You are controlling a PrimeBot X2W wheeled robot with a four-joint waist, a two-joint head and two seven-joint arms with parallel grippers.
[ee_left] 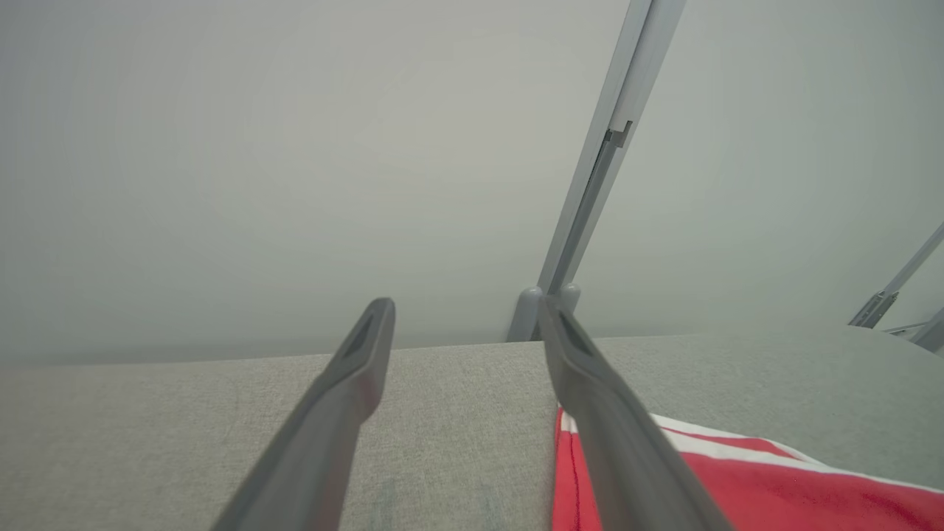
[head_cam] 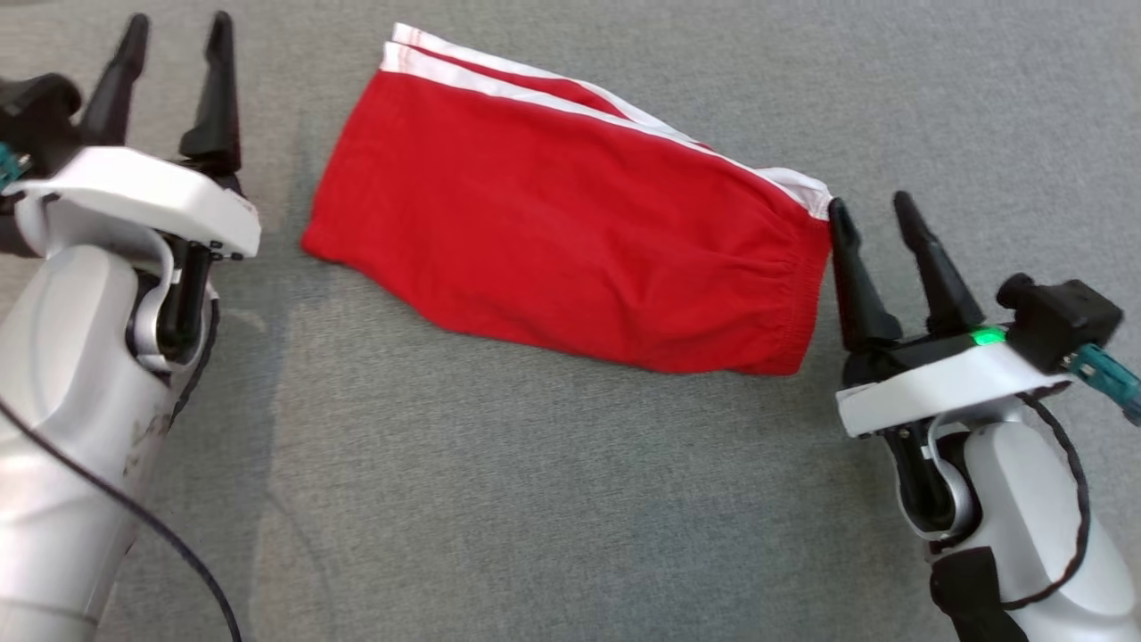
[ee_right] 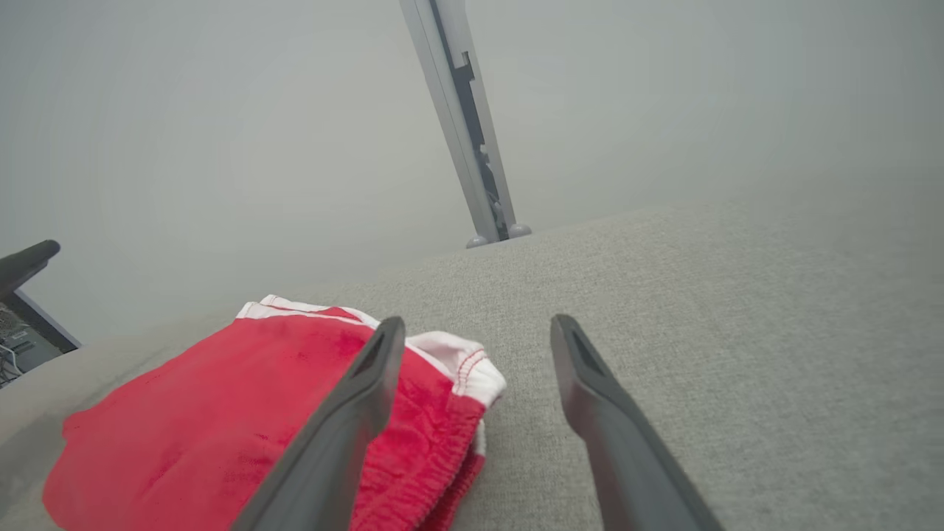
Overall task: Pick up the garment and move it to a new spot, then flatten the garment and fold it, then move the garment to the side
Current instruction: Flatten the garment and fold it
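Looking down from the head, we saw a grey fabric-covered worktop (head_cam: pixel 535 499) running to every edge of the scene. On its far middle part lay the garment (head_cam: pixel 570 241), red shorts folded in half. Their long side slanted from far left to near right, white stripes ran along the far edge, and the gathered waistband was at the right end.

The pale left forearm (head_cam: pixel 62 374) rose at the near left and the pale right forearm (head_cam: pixel 1025 499) at the near right, both pointing away from us. The left jaws stood wide apart and held nothing. Their dark fingers (head_cam: pixel 217 89) were left of the garment, near its left edge but clear of it. In the left wrist view the garment's striped corner (ee_left: pixel 774 494) showed beside the right-hand finger (ee_left: pixel 612 442).

The right jaws were likewise spread and empty, just beside the waistband end. The tip of the left-hand finger (head_cam: pixel 851 267) met the white-trimmed corner, though we could not tell whether it touched. From the right wrist, the garment (ee_right: pixel 221 428) lay mostly to the left of the gap between the fingers (ee_right: pixel 612 442), with its white-trimmed corner showing between them.

Beyond the worktop's far edge a grey metal post (ee_right: pixel 464 125) stood upright. A black cable (head_cam: pixel 134 508) crossed the left forearm, and a small green light (head_cam: pixel 987 337) glowed on the right wrist.
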